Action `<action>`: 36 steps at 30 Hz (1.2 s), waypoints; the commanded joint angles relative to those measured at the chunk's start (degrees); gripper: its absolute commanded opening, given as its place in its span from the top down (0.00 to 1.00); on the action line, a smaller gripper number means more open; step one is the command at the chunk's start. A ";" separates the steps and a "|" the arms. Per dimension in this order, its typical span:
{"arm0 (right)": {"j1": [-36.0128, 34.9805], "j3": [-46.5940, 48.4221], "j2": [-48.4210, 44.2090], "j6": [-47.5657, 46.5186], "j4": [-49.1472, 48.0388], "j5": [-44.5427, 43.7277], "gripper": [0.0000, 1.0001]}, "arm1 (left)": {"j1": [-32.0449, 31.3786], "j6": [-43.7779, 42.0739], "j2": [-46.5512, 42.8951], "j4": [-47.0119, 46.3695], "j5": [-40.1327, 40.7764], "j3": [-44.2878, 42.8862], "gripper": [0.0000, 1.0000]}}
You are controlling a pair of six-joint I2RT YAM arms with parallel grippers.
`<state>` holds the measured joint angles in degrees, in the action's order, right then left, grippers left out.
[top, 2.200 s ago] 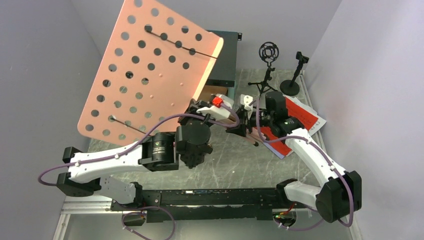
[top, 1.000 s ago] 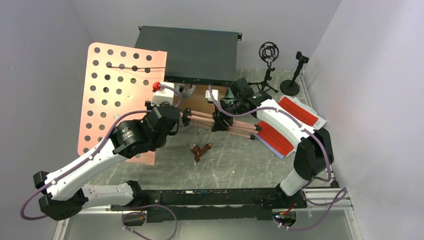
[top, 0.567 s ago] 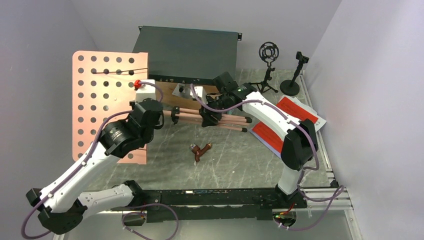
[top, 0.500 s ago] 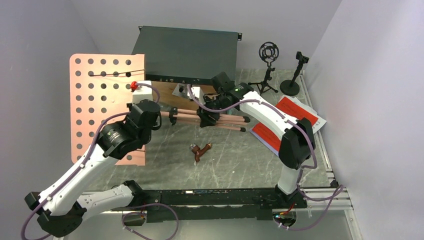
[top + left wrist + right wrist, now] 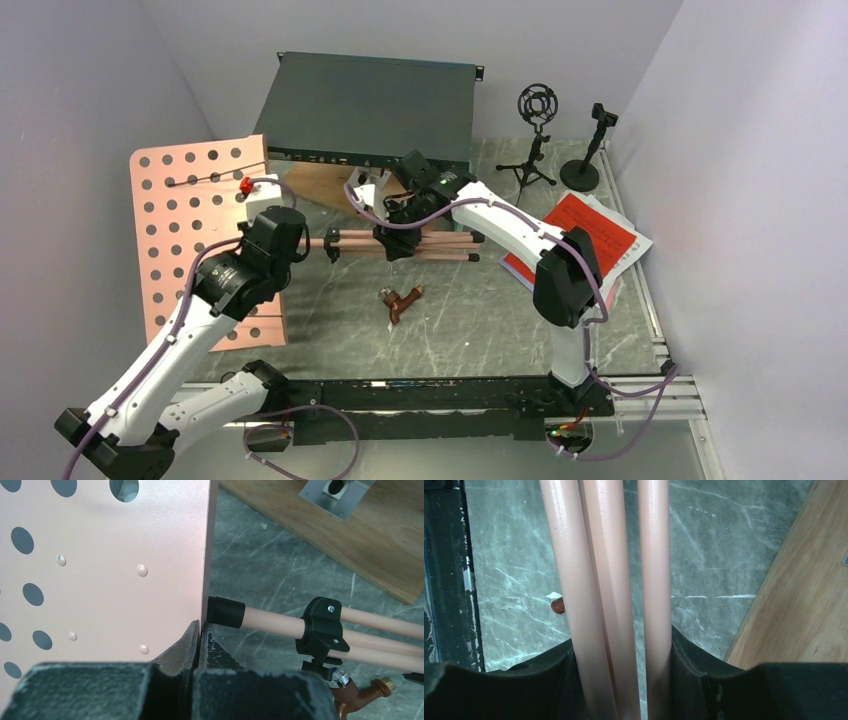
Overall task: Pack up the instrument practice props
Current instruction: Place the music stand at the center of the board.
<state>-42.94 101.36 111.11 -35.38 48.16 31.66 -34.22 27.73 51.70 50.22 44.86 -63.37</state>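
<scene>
The pink perforated music desk stands at the left, its pink tripod legs folded and lying level to the right. My left gripper is shut on the desk's right edge. My right gripper is shut round the folded legs. White and red sheet-music pages lie at the right. Two black mic mounts stand at the back right: a shock mount on a tripod and a clip on a round base. No microphones are in view.
The big dark grey metal box sits at the back on a wooden board. A small brown pipe fitting lies on the marble table in front of the legs. Grey walls stand close on both sides.
Both arms have carried the stand leftward; the desk has swung down from high at the back to low at the left. The legs have turned level. The right arm has left the sheet music.
</scene>
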 commanded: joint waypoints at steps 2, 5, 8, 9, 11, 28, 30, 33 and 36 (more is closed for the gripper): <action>-0.18 5.22 1.08 4.80 -5.18 -5.00 1.00 | 3.77 4.16 -2.61 -7.29 -2.26 0.95 1.00; -0.46 5.28 1.98 4.74 -5.10 -5.37 0.99 | 5.64 4.51 -2.66 -7.81 -4.13 2.35 1.00; -0.48 4.57 2.59 4.87 -5.39 -6.32 0.98 | 7.06 4.37 -2.36 -8.70 -6.00 3.60 1.00; -0.46 4.22 2.68 4.88 -5.58 -6.68 0.98 | 7.44 4.24 -2.19 -8.99 -6.68 3.99 1.00; -0.38 3.52 2.87 5.07 -5.86 -7.24 0.98 | 8.10 4.20 -1.63 -9.75 -7.88 4.69 1.00; -0.48 0.59 3.93 5.29 -6.42 -6.73 0.96 | 10.31 6.92 -3.85 -9.30 -9.50 7.51 1.00; -0.56 0.49 4.06 5.30 -6.26 -6.31 0.95 | 10.31 7.47 -4.39 -8.67 -9.98 8.00 1.00; -0.64 -0.39 4.21 5.08 -6.24 -5.62 0.95 | 10.31 8.75 -4.55 -8.45 -11.58 9.57 1.00; -0.70 -1.94 3.91 5.01 -6.55 -5.12 0.94 | 10.31 9.80 -4.68 -8.95 -12.59 10.96 1.00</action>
<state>-44.49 100.07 116.03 -35.64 47.99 28.60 -24.03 32.93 49.10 46.50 32.47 -52.12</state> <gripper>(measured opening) 0.495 0.009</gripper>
